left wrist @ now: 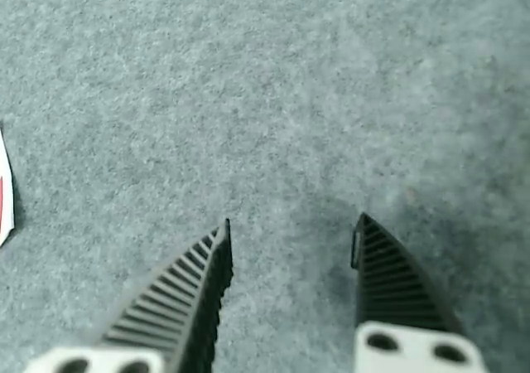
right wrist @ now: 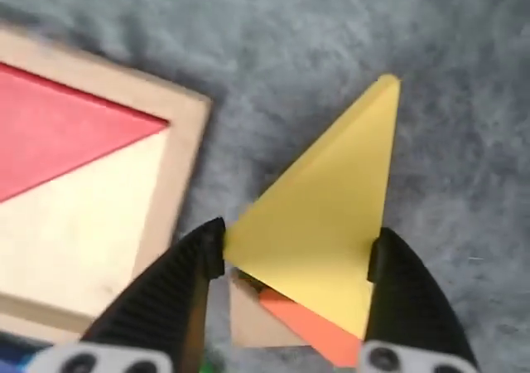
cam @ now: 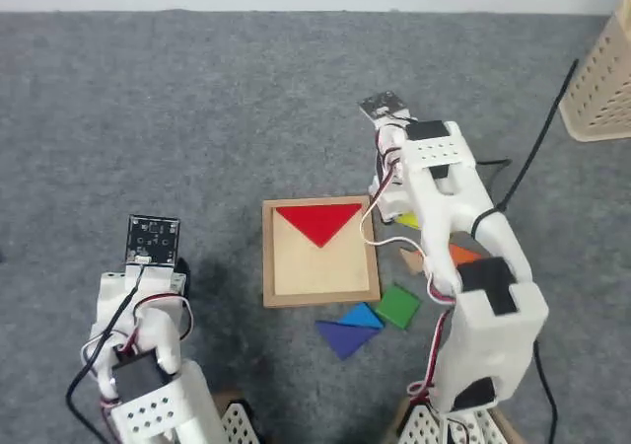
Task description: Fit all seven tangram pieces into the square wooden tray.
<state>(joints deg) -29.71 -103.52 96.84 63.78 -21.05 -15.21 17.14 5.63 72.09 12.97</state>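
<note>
The square wooden tray sits mid-table with only the red triangle seated, its long edge along the far wall. Just right of the tray, my right gripper has both jaws against the edges of the yellow triangle, so I read it as clamped. That piece overlaps the orange piece and a tan piece, which suggests it is raised off them. The green square, blue triangle and purple triangle lie by the tray's near-right corner, probably within that arm's reach. My left gripper hangs spread and empty over the grey carpet at near left, out of the way.
</note>
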